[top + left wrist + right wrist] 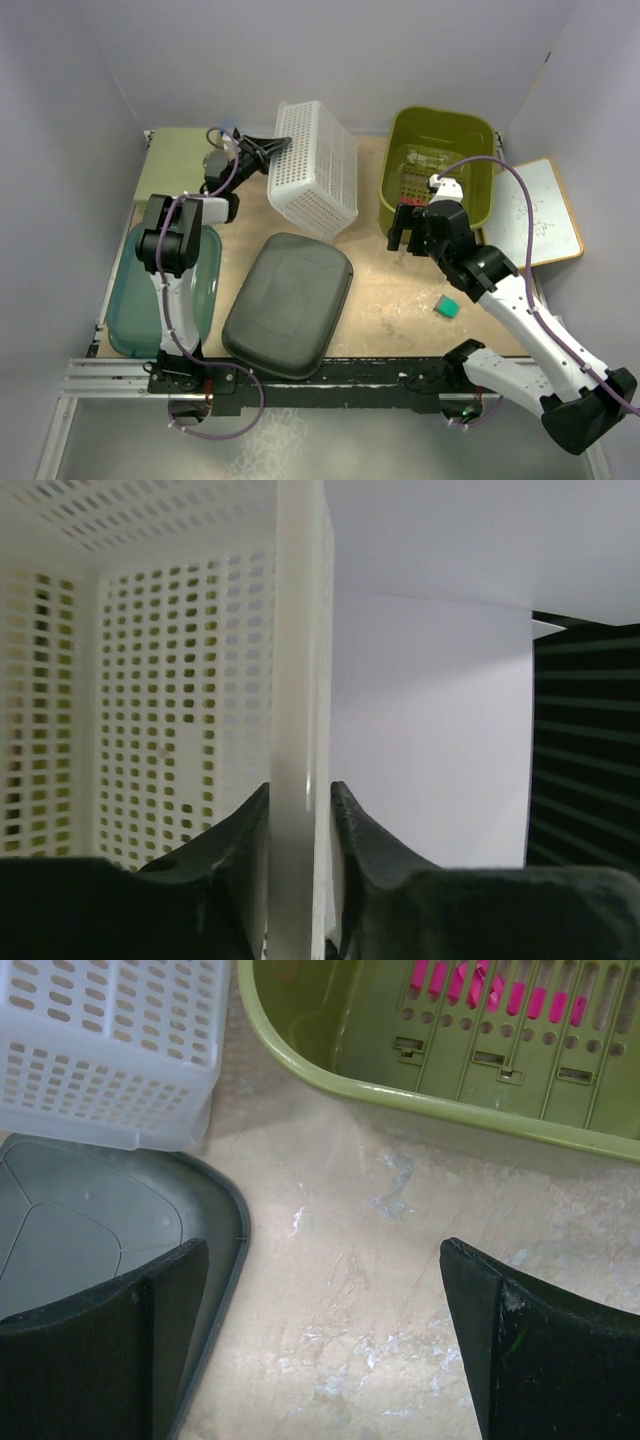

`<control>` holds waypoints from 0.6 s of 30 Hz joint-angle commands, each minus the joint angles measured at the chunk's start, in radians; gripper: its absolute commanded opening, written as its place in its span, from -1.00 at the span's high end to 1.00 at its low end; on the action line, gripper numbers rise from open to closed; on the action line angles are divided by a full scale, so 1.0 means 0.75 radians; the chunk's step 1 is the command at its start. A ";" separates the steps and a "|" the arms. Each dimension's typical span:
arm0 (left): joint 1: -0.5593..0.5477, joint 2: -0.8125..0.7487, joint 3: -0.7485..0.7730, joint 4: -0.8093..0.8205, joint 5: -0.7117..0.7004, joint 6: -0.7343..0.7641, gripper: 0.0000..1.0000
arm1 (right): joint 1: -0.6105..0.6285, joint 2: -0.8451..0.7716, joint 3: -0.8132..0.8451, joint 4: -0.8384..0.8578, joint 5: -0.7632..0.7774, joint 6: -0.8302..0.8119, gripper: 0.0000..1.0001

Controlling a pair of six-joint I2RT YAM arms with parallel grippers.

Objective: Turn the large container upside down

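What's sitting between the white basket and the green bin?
Nothing: only a bare strip of tabletop separates the white basket and the green bin, clearest in the top view.

One white basket (315, 175), one green basket (397, 165), one grey lid (290, 305), one teal tub (125, 308), one block (446, 307)

Table (400, 290), back row: mat (178, 158) left; perforated basket (315, 170) centre (tilted, rim between the left gripper's (300, 792) fingers); bin (440, 165) right. Front row: tub (128, 300) left; lid (288, 303) centre; small block (447, 307) right.
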 commanded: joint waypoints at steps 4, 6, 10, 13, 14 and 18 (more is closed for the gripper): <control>0.147 -0.204 0.033 -0.560 0.061 0.567 -0.06 | 0.004 -0.047 0.021 0.006 -0.018 0.025 -1.00; 0.179 -0.245 0.147 -0.961 0.023 0.877 -0.15 | 0.004 -0.051 0.019 0.008 -0.024 0.029 -1.00; 0.195 -0.209 0.564 -1.949 -0.303 1.555 -0.23 | 0.004 -0.051 0.024 0.007 -0.035 0.027 -1.00; 0.194 -0.159 0.798 -2.271 -0.501 1.784 -0.28 | 0.003 -0.054 0.030 0.002 -0.038 0.026 -1.00; 0.194 -0.153 0.848 -2.331 -0.552 1.829 -0.28 | 0.003 -0.058 0.028 0.004 -0.039 0.028 -1.00; 0.188 -0.139 0.953 -2.449 -0.685 1.922 -0.31 | 0.004 -0.058 0.015 0.015 -0.047 0.028 -1.00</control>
